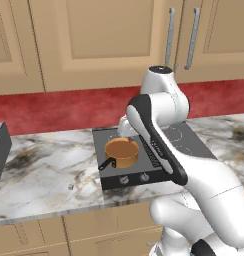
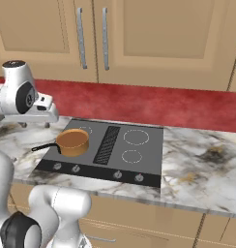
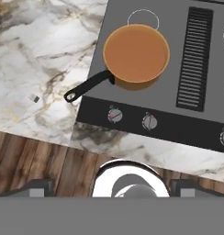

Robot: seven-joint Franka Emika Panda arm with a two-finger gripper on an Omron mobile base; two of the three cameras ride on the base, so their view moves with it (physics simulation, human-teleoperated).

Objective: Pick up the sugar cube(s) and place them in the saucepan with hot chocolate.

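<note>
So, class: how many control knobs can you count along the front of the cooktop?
4 on the cooktop front strip: two at its left end, in front of the saucepan, and two toward its right end. None looks hidden in the right base view.

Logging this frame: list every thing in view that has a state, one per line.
sugar cube: loose on the marble counter, left of the cooktop.
saucepan: upright on the cooktop, holding flat orange-brown liquid.
cabinet doors: closed.

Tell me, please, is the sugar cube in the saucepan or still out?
Out. The cube lies on the marble counter beyond the handle's end, apart from the saucepan.
</note>
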